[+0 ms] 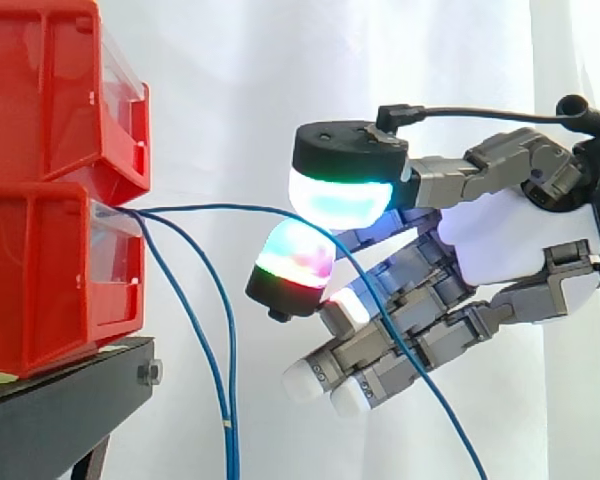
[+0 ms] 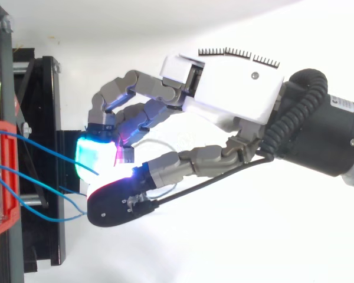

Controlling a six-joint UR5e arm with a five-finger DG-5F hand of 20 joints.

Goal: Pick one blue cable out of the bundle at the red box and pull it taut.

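Cable across hand, grip unclear

From the front of the lower red box [image 1: 50, 280], one blue cable [image 1: 220, 208] arcs slackly away, crosses the hand [image 1: 490, 245] and is cut off at the bottom edge. Their contact is hidden, so whether the hand grasps it cannot be told.

This is a robotics lab test cell, not a lived-in room. A plain white curtain [image 1: 230, 80] closes off the far side as a backdrop. Two red plastic storage bins [image 1: 40, 270] sit stacked at the left on a black metal stand [image 1: 50, 415]. A robot hand [image 1: 500, 240] on an arm reaches in from the right.
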